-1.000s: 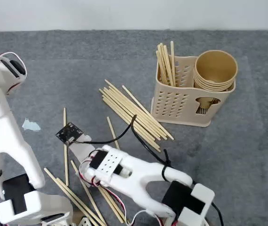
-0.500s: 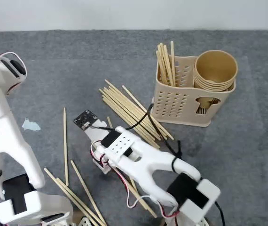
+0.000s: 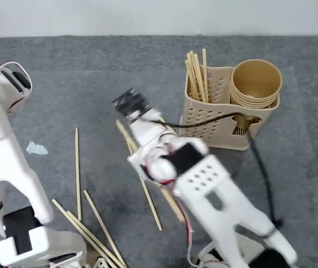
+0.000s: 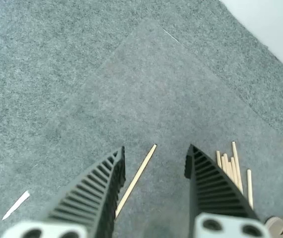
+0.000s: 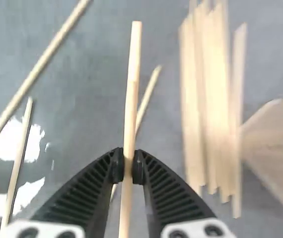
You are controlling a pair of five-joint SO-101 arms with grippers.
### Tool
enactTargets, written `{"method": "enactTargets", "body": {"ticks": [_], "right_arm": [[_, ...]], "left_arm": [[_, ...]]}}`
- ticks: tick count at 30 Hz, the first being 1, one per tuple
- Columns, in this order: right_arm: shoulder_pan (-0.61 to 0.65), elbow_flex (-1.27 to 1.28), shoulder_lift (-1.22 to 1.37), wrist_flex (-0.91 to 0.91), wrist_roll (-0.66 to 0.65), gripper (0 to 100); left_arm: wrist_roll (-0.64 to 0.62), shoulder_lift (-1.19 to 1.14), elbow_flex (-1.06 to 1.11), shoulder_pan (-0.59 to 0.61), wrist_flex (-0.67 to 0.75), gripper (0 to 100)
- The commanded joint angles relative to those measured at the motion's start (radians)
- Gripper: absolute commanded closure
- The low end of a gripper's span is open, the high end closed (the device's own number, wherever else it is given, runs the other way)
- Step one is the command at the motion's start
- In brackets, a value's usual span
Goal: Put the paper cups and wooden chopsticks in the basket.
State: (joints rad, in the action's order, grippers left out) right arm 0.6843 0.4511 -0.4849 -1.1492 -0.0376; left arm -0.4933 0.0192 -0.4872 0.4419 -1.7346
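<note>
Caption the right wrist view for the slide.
Right arm's jaws clamp one wooden chopstick over the grey mat, a bundle of loose chopsticks lying alongside.

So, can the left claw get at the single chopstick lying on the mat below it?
Probably yes. The left claw is open, and the chopstick lies alone on the mat, in line with its opening, with nothing over it.

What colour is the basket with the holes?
The basket is beige, seen best in the high view.
</note>
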Motion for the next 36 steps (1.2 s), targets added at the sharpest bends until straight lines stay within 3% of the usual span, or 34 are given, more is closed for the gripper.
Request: {"method": "enactTargets", "body": {"ticks": [1, 9, 17, 25, 33, 36], "right_arm": [[-0.081, -0.13, -0.134, -0.005, -0.018, 99.1], [-0.282, -0.414, -0.166, 0.058, -0.018, 99.1], [-0.461, -0.442, -0.162, 0.435, -0.018, 99.1], [-0.515, -0.313, -0.162, 0.762, -0.025, 99.1], [-0.513, 0.069, -0.166, 1.047, -0.126, 98.6], [-0.515, 0.152, -0.165, 1.067, -0.13, 93.1]], "left_arm": [[0.011, 0.037, 0.031, -0.003, -0.011, 81], [0.011, 0.041, 0.064, 0.002, 0.008, 81], [0.011, 0.038, 0.064, 0.002, 0.005, 81], [0.011, 0.037, 0.064, 0.002, 0.005, 81], [0.011, 0.037, 0.064, 0.002, 0.005, 81], [0.011, 0.038, 0.064, 0.002, 0.005, 81]]}}
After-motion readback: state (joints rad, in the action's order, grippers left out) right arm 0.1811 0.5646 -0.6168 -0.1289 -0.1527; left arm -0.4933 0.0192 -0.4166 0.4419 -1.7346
